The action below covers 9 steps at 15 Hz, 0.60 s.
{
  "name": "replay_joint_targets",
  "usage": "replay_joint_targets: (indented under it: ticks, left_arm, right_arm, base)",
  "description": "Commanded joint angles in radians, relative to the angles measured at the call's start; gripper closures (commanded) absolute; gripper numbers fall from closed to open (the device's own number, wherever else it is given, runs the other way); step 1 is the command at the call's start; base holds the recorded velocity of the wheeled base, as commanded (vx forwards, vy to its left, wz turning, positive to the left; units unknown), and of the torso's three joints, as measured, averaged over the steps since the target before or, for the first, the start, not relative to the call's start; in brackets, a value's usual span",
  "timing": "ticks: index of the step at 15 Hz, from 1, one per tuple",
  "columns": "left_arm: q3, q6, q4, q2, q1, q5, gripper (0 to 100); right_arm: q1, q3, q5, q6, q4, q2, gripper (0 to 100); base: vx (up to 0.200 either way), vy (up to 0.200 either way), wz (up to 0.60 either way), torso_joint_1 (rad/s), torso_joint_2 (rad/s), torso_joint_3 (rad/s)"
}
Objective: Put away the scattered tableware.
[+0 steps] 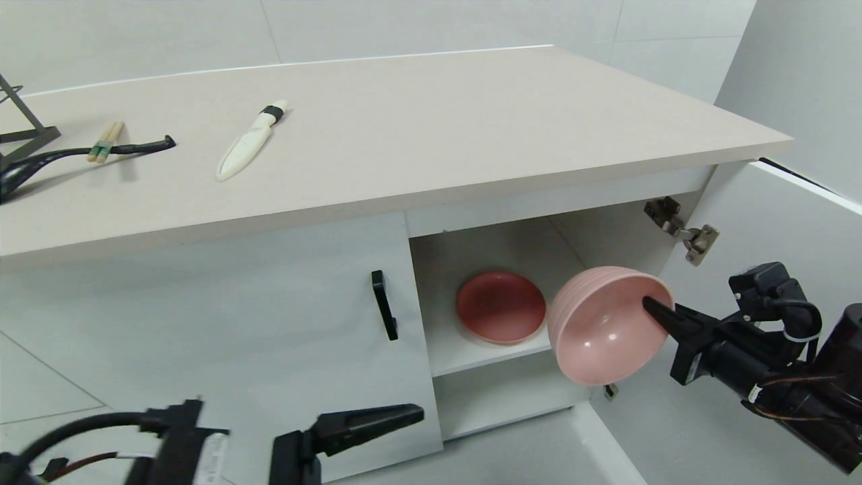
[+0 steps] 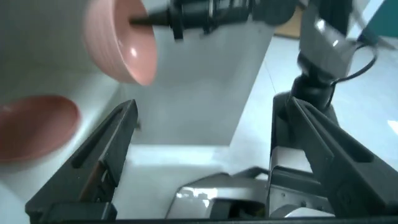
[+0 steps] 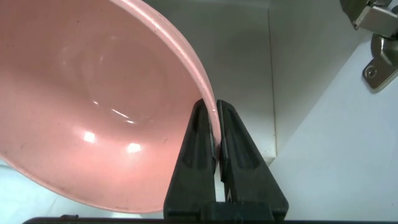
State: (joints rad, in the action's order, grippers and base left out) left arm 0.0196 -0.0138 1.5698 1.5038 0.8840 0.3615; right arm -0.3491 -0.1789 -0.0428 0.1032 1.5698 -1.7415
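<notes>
Pink bowl up in the air, tipped on its side, hollow turned back toward the arm and ribbed outside toward the open cabinet. Pinched at the rim by the right tool, one finger inside and one outside, closed hard on the thin wall in the right wrist view. Hanging just in front of the shelf edge, at the right of the opening, below the open door's hinge. Beyond and to the left, flat on that shelf, a red plate, near the bowl but apart from it. With the shelf ahead of the tool and slightly left, probably calls for a push forward along the arm's own line, then a roll of the wrist to bring the rim level, landing on the plate or beside it; cannot tell which is meant. Could clip the plate's near edge if lowered while tilted. Low and well to the left, under the closed door's handle, the left tool, fingers spread wide, holding nothing, plainly the nearer of the two to the camera. Up on the bench, well apart from both tools, a white knife and a pair of chopsticks not yet put away.
</notes>
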Motion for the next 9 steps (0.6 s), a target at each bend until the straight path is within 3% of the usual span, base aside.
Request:
replay_joint_targets:
  ticks: [1, 2, 3, 4, 7, 8, 9]
  left_arm:
    - [-0.020, 0.038, 0.001, -0.177, -0.112, 0.004, 0]
    - [-0.020, 0.063, 0.001, -0.212, -0.185, 0.001, 0]
    - [-0.020, 0.078, -0.022, -0.241, -0.221, 0.001, 0]
    - [-0.020, 0.115, -0.145, -0.352, -0.303, 0.001, 0]
    - [-0.020, 0.115, -0.559, -0.680, -0.511, 0.014, 0]
    - [-0.020, 0.104, -0.672, -0.787, -0.576, 0.027, 0]
    - [-0.020, 0.069, -0.777, -0.889, -0.639, 0.030, 0]
  right_arm:
    - [0.001, -0.001, 0.000, 0.000, 0.001, -0.015, 100]
    - [0.001, -0.002, 0.001, 0.001, 0.001, -0.026, 100]
    - [0.001, -0.002, 0.001, 0.001, 0.001, -0.030, 100]
    - [0.001, -0.002, 0.001, 0.000, 0.001, -0.036, 100]
    - [-0.001, -0.004, 0.001, 0.000, 0.001, -0.075, 100]
    - [0.001, -0.005, 0.001, -0.002, 0.001, -0.082, 100]
    - [0.001, -0.005, 0.003, -0.007, 0.001, -0.085, 100]
  base:
    - [0.000, 0.000, 0.00, 0.000, 0.00, 0.000]
    - [0.000, 0.000, 0.00, 0.000, 0.00, 0.000]
    - [0.000, 0.000, 0.00, 0.000, 0.00, 0.000]
    - [0.000, 0.000, 0.00, 0.000, 0.00, 0.000]
    - [0.000, 0.000, 0.00, 0.000, 0.00, 0.000]
    - [0.000, 0.000, 0.00, 0.000, 0.00, 0.000]
    - [0.000, 0.000, 0.00, 0.000, 0.00, 0.000]
